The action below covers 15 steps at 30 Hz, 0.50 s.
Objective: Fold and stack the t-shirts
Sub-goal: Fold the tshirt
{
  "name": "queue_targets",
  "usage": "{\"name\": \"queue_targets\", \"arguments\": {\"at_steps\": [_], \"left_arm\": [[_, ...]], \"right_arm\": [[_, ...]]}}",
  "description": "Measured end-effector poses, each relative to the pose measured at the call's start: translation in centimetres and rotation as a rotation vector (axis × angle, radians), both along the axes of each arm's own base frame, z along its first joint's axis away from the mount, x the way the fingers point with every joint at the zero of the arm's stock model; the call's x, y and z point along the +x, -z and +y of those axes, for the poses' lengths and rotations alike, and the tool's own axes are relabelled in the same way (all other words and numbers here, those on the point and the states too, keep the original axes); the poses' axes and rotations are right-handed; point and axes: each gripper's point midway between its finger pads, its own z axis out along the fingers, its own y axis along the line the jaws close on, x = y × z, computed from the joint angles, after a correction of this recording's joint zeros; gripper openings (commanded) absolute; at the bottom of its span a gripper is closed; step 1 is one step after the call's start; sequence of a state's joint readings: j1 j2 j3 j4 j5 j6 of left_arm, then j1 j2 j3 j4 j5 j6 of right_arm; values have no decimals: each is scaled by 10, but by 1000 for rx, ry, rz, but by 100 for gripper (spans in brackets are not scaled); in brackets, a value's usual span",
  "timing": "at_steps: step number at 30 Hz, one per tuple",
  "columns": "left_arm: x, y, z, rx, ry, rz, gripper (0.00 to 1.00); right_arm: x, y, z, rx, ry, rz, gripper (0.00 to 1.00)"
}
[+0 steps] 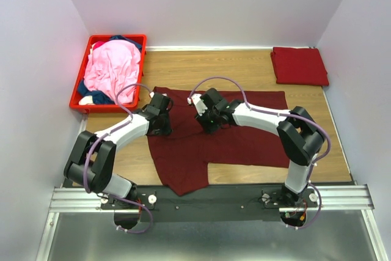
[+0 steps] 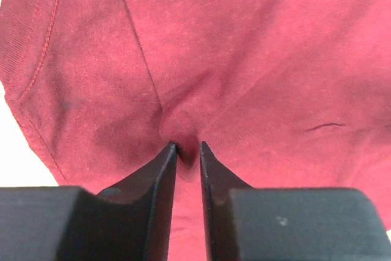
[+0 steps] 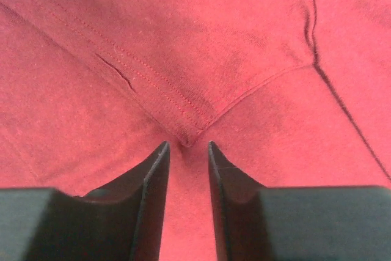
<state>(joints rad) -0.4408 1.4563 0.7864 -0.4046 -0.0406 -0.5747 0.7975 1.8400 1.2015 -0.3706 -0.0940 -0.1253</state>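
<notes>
A dark maroon t-shirt (image 1: 244, 136) lies spread on the wooden table, one part hanging toward the near edge. My left gripper (image 1: 160, 121) is down on its left part. In the left wrist view the left gripper (image 2: 188, 146) is slightly open at a small puckered fold of the maroon cloth (image 2: 244, 59). My right gripper (image 1: 206, 119) is down on the shirt's upper middle. In the right wrist view the right gripper (image 3: 187, 145) stands with narrow jaws opening at a folded hem corner (image 3: 189, 132). A folded red t-shirt (image 1: 299, 65) lies at the back right.
A red plastic crate (image 1: 78, 96) stands at the back left, holding a crumpled pink shirt (image 1: 111, 68) and navy cloth (image 1: 129, 41). White walls close in the table on three sides. Bare wood (image 1: 201, 65) shows behind the maroon shirt.
</notes>
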Motion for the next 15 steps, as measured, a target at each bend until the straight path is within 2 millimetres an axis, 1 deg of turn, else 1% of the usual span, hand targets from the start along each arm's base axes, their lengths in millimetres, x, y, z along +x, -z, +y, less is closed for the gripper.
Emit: {"name": "queue_targets", "arguments": {"at_steps": [2, 5, 7, 9, 11, 12, 13, 14, 15], "left_arm": [[2, -6, -1, -4, -1, -10, 36], [14, -27, -4, -7, -4, -49, 36], [34, -51, -4, -8, -18, -114, 36], [59, -80, 0, -10, -38, -199, 35], [82, -99, 10, -2, -67, -256, 33], [96, -107, 17, 6, -87, -280, 33], [107, -111, 20, 11, -100, -295, 32], [126, -114, 27, 26, -121, -317, 31], [136, -111, 31, 39, -133, -313, 30]], "right_arm": [[1, -2, 1, 4, 14, 2, 47], [10, -8, -3, 11, 54, -3, 48], [20, -16, -11, 22, 108, -14, 48], [43, -29, -29, 44, 205, -35, 48], [76, -42, -58, 77, 352, -52, 48], [95, -49, -78, 96, 441, -64, 48], [110, -53, -96, 111, 513, -70, 48], [129, -59, -125, 133, 623, -76, 48], [140, -61, -146, 140, 690, -83, 48]]}}
